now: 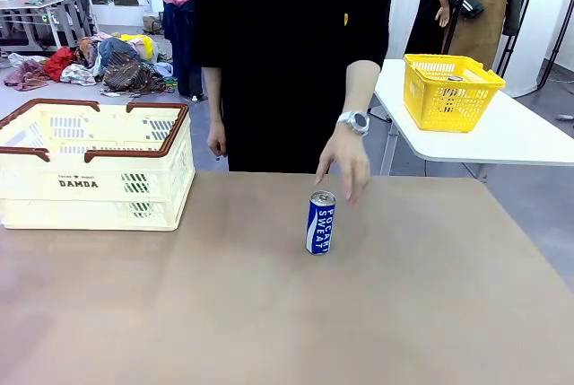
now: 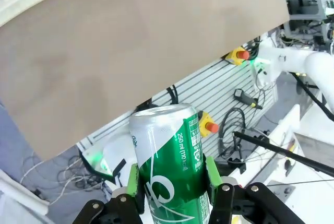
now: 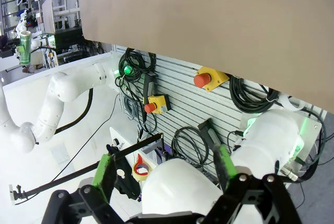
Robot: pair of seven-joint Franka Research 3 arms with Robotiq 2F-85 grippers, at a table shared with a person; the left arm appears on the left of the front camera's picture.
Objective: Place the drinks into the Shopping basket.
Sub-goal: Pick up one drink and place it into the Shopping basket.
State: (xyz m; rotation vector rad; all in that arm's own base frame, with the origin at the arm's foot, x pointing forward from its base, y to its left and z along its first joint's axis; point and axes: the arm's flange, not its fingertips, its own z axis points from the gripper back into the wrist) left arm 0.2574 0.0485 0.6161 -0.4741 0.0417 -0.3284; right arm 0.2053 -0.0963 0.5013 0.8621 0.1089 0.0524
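Below, the left gripper (image 2: 169, 185) clamps a green can (image 2: 166, 145) with a silver top and white lettering, held off the table (image 1: 179, 313). Right gripper (image 3: 164, 174): jaws spread wide. Beyond, a blue-and-white "Pocari Sweat" can (image 1: 320, 223) stands upright mid-table, with a person's hand (image 1: 345, 162) just above it. The cream Shopping basket (image 1: 94, 170) sits well apart, at left.

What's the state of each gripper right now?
Left gripper: closed on a green can.
Right gripper: open, holding nothing.
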